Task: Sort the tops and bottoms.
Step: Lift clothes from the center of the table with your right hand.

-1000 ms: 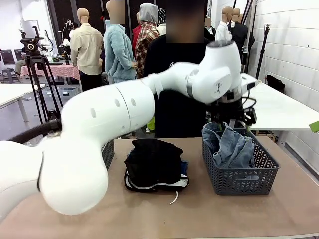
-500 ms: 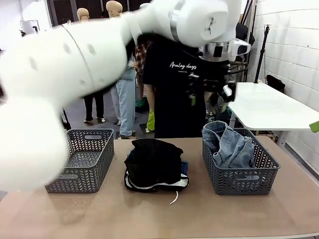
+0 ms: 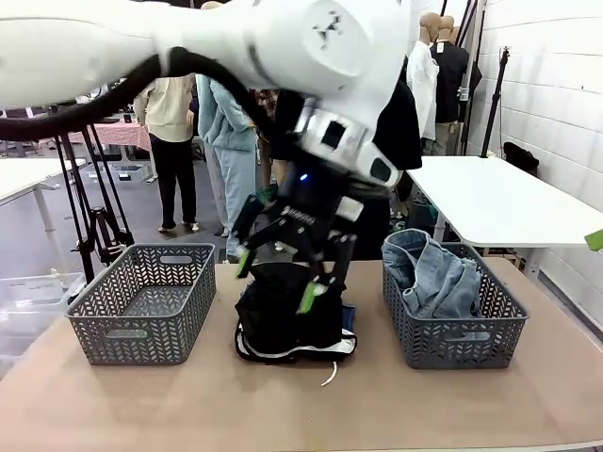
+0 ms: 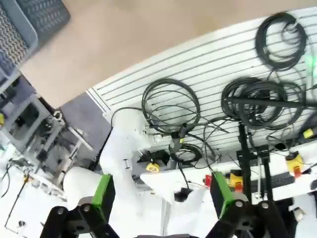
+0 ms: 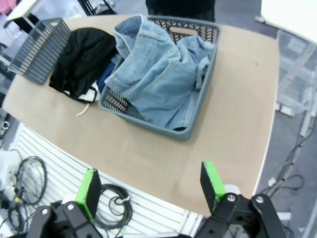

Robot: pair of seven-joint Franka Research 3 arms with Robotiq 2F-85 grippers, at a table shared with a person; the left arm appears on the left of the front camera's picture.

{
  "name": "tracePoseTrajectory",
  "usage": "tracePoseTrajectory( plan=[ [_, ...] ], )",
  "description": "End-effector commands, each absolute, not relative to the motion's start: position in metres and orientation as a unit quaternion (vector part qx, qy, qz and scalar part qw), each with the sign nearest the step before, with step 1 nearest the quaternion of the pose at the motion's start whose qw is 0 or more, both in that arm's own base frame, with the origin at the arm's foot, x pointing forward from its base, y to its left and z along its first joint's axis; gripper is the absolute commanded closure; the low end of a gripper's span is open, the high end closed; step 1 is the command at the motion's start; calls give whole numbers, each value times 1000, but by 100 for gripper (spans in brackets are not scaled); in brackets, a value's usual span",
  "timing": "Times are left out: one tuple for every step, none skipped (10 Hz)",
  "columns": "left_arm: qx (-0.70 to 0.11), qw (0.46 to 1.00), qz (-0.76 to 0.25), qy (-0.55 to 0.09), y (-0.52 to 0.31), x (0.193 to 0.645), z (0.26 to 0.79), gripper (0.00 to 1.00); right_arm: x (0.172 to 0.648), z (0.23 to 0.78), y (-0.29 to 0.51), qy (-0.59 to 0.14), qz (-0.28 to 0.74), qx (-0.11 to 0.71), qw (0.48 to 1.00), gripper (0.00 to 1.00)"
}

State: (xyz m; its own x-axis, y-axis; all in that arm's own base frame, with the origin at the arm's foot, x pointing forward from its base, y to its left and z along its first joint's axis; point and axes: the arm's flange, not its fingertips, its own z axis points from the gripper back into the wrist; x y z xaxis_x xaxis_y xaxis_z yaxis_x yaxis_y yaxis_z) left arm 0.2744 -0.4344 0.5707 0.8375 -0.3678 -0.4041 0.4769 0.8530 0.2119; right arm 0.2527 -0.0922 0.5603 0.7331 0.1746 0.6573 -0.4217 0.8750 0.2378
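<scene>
The left gripper [image 3: 278, 280] hangs over the black top [image 3: 270, 325], its fingers [image 3: 309, 295] spread and gripping nothing. That top lies on a white, black-trimmed top [image 3: 292, 352] mid-surface [image 3: 188, 405], between a grey basket [image 3: 113, 331] and a jeans-filled basket [image 3: 452, 344]. The right gripper [image 5: 150, 186], likewise spread and unladen, hovers high above.

white top [image 3: 301, 352] mostly buried under black top [image 3: 278, 325], its upper edge behind left end effector [image 3: 278, 280]

Left arm [image 3: 325, 141] hangs over the black top [image 3: 268, 325]; the table [image 3: 301, 405] front lies free.
</scene>
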Motion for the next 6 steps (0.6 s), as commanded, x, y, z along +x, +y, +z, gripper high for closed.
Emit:
tracePoseTrajectory(
  plan=[
    [152, 946, -225, 180, -453, 298, 578, 0, 254, 560, -91, -329, 168, 197, 908, 0],
    [152, 946, -225, 180, -453, 298, 578, 0, 254, 560, -91, -329, 168, 197, 908, 0],
    [152, 946, -225, 180, -453, 298, 578, 0, 254, 560, -91, -329, 168, 197, 908, 0],
    [152, 946, -225, 180, -453, 298, 578, 0, 254, 560, -91, -329, 168, 197, 908, 0],
    [145, 947, -224, 177, -441, 286, 571, 0, 254, 560, -91, -329, 168, 197, 908, 0],
    [118, 957, -230, 130, -412, 299, 562, 0, 254, 560, -91, -329, 168, 197, 908, 0]
  ],
)
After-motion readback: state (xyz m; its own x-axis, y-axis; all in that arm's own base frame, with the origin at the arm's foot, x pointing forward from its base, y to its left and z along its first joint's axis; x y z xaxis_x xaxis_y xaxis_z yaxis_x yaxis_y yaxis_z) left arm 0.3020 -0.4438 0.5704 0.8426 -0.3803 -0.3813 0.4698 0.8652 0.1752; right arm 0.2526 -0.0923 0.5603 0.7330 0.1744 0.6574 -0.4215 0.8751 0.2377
